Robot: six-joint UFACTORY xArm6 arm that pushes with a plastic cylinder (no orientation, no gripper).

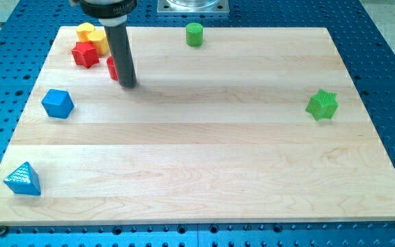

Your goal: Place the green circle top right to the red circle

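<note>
The green circle (pixel 195 33) stands near the top edge of the wooden board (pixel 204 151), a little left of the middle. The red circle (pixel 112 67) sits at the upper left, mostly hidden behind my rod. My tip (pixel 128 85) rests on the board just right of and slightly below the red circle, touching or nearly touching it. The green circle is far to the right of and above my tip.
A red star (pixel 85 54) and two yellow blocks (pixel 92 34) cluster at the top left. A blue cube (pixel 57 103) sits at the left, a blue triangle (pixel 23 179) at the bottom left, a green star (pixel 321 105) at the right.
</note>
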